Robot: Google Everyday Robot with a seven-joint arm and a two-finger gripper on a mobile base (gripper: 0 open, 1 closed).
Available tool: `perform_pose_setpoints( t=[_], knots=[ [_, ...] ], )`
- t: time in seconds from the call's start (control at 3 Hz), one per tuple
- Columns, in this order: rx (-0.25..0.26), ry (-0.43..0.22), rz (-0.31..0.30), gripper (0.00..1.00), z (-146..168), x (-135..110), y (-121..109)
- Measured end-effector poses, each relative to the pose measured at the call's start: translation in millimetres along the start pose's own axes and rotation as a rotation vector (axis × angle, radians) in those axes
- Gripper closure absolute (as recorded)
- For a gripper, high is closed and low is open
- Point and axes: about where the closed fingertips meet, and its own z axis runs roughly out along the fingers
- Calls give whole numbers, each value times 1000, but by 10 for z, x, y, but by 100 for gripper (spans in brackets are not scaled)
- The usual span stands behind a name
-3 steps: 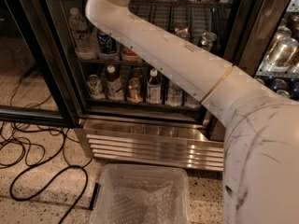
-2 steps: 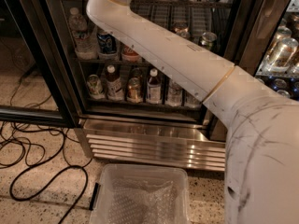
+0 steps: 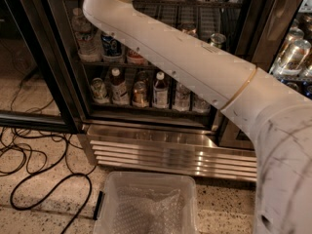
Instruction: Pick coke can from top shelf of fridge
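Observation:
The fridge stands open in front of me, with a dark frame, wire racks and a ribbed steel base grille. My white arm reaches from the lower right up across the shelves and leaves the picture at the top left. The gripper is out of view above the top edge. Only the bottom of the uppermost visible shelf shows, with bottle bases on it. I cannot pick out a coke can. Lower racks hold bottles and cans.
A clear plastic bin sits on the floor just before the grille. Black cables lie looped on the speckled floor at left. The open door's bottom rail juts out at left. Silver cans fill the compartment at right.

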Motion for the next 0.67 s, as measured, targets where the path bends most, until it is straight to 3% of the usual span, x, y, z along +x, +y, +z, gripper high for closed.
perform_pose_setpoints(
  t=[0.33, 0.67],
  knots=[
    [49, 109, 83, 100, -372, 189, 18],
    [60, 123, 74, 100, -380, 244, 2]
  ],
)
